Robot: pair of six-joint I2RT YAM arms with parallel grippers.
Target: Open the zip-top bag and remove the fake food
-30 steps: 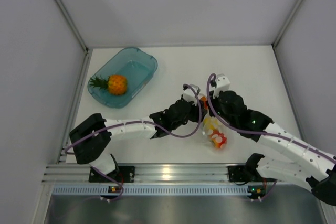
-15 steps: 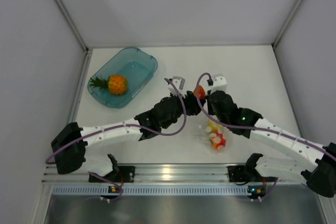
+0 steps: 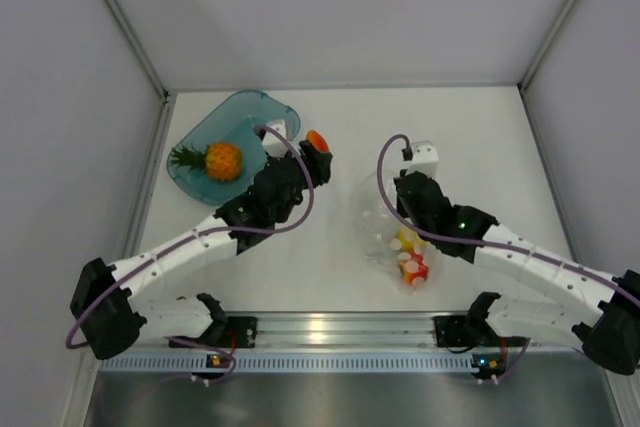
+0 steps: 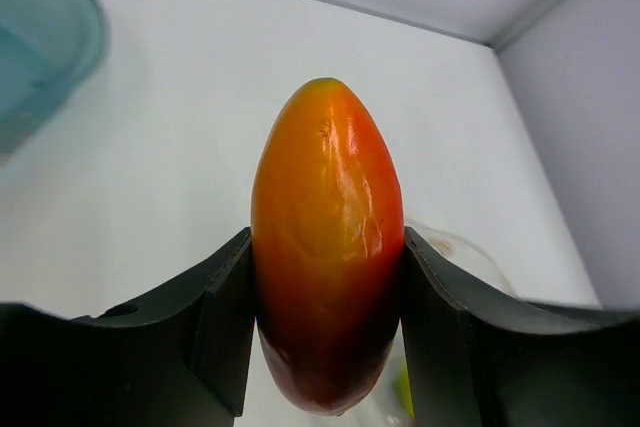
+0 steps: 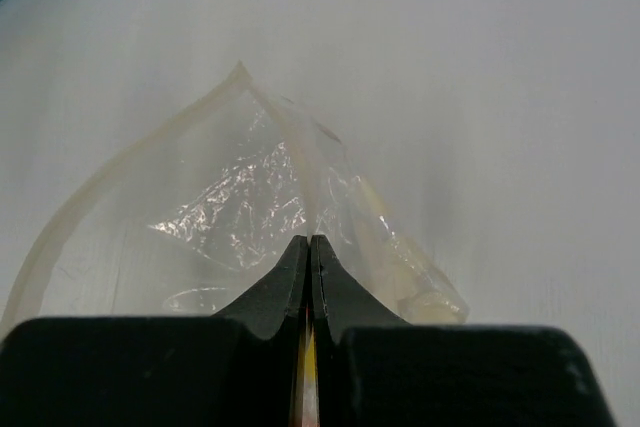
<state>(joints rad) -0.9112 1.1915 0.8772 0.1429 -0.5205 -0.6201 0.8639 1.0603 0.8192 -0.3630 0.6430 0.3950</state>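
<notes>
My left gripper (image 3: 318,143) is shut on a red-orange rounded fruit (image 4: 327,237), held between both jaws above the table, just right of the teal tray (image 3: 275,114). The orange pineapple (image 3: 215,159) with green leaves lies in that tray. My right gripper (image 5: 310,247) is shut on the rim of the clear zip-top bag (image 5: 240,197), whose mouth gapes open to the left. From above the bag (image 3: 385,232) lies at centre right with yellow and red fruits (image 3: 410,257) still inside.
White walls enclose the table on three sides. An aluminium rail (image 3: 320,332) runs along the near edge by the arm bases. The tray's corner shows at the upper left of the left wrist view (image 4: 45,57).
My left gripper has pulled the red-orange fruit out of the bag and carried it left and back toward the teal tray. My right gripper has stayed holding the bag.
</notes>
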